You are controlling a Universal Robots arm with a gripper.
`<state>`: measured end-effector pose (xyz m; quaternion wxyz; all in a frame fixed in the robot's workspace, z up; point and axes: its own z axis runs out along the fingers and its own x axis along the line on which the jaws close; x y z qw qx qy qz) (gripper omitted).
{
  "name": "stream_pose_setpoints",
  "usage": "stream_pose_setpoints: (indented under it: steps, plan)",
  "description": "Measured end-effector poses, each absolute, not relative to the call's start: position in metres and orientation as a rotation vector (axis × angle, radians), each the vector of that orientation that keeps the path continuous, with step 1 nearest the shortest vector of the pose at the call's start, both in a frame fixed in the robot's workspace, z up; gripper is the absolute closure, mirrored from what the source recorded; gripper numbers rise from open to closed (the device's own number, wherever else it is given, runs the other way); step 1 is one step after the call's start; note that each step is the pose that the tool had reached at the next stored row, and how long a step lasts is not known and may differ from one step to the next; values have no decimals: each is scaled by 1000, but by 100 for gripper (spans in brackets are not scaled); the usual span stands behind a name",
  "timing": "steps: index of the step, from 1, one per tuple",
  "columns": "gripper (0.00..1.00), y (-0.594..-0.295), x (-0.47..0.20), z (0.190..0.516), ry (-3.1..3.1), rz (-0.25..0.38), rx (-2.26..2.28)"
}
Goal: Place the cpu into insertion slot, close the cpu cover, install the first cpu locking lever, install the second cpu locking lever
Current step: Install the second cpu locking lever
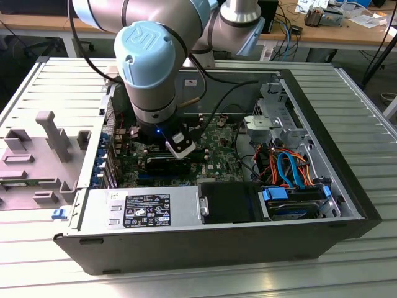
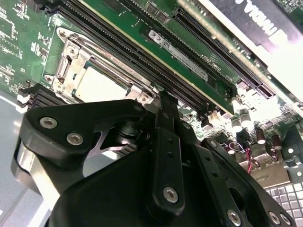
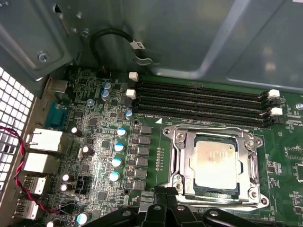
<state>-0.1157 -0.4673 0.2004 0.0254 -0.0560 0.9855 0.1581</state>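
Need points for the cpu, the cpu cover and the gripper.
cpu (image 3: 215, 161), first wrist view, middle of its metal top.
cpu cover (image 3: 182, 156), first wrist view, frame's side strip.
gripper (image 2: 163, 97), second wrist view, fingertip end.

Exterior view sits high and off the arm, looking down at an angle across the ribbed desk (image 1: 347, 261) into the open computer case (image 1: 205, 248), far enough to take in the whole case with the arm (image 1: 152, 68) over its middle. First wrist view rides on the arm, close above the green circuit board (image 3: 99, 142), facing down and toward the grey case wall (image 3: 189, 33), with the claw's black tips at its edge. Second wrist view looks from behind the claw (image 2: 163, 101) at a steep tilt, very near; both wrist views share the insertion slot (image 3: 215, 163) and the black memory slots (image 3: 199, 101).
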Motion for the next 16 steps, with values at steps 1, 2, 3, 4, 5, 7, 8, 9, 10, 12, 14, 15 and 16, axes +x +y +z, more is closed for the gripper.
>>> stream_pose_setpoints:
  steps: [1,2,3,4,5,7,8,9,10,12,14,15,16]
  plan:
    - [89,-467,-116,200,3047,489,-173]
    - [89,-467,-116,199,3048,489,-173]
    - [89,-467,-116,199,3048,489,-173]
    - [89,-467,-115,198,3048,490,-173]
    - [89,-467,-115,198,3048,490,-173]
    - [89,-467,-115,197,3048,491,-173]
    - [89,-467,-115,197,3048,491,-173]
    - [89,-467,-115,197,3048,492,-173]
    - [89,-467,-115,196,3048,492,-173]
    - [89,-467,-115,196,3048,492,-173]
    - [89,-466,-115,197,3048,492,-173]
    - [89,-466,-115,197,3048,491,-173]
    - [89,-466,-115,197,3048,492,-173]
